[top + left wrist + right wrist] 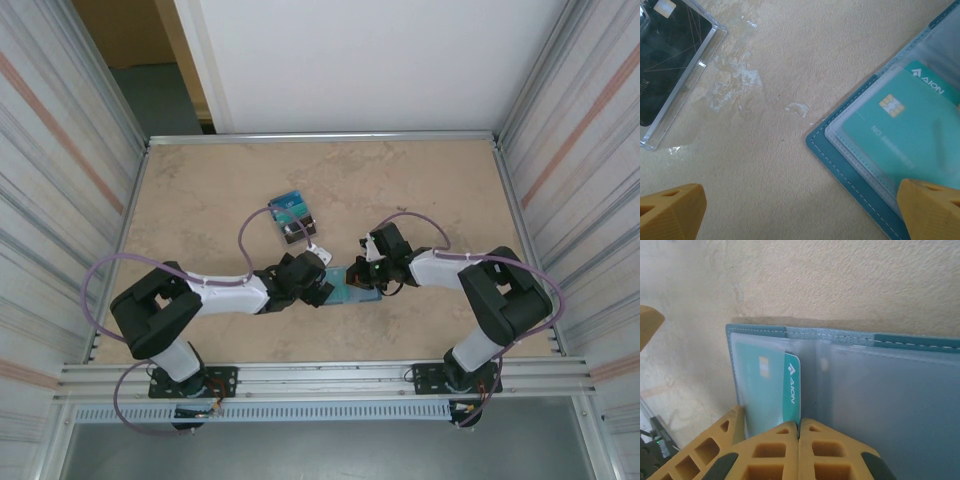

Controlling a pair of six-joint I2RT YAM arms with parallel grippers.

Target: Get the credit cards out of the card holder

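Note:
The card holder (352, 293) lies open on the table between both grippers, teal-blue with clear pocket panels (900, 405). A teal-green credit card (791, 390) sticks partly out of its left pocket, chip and "AION" mark showing (890, 135). My right gripper (799, 426) is shut, its fingertips pinched together on the card's exposed edge; it is over the holder's middle (362, 275). My left gripper (800, 200) is open wide at the holder's left corner (850, 165). Its right finger (930, 205) rests over the holder, and its left finger is over bare table (322, 283).
A clear case holding a black piece with blue-green cards (292, 217) lies just beyond the left gripper, its corner showing at the upper left of the left wrist view (670, 65). Corrugated walls flank the table (200, 200) on the left and right.

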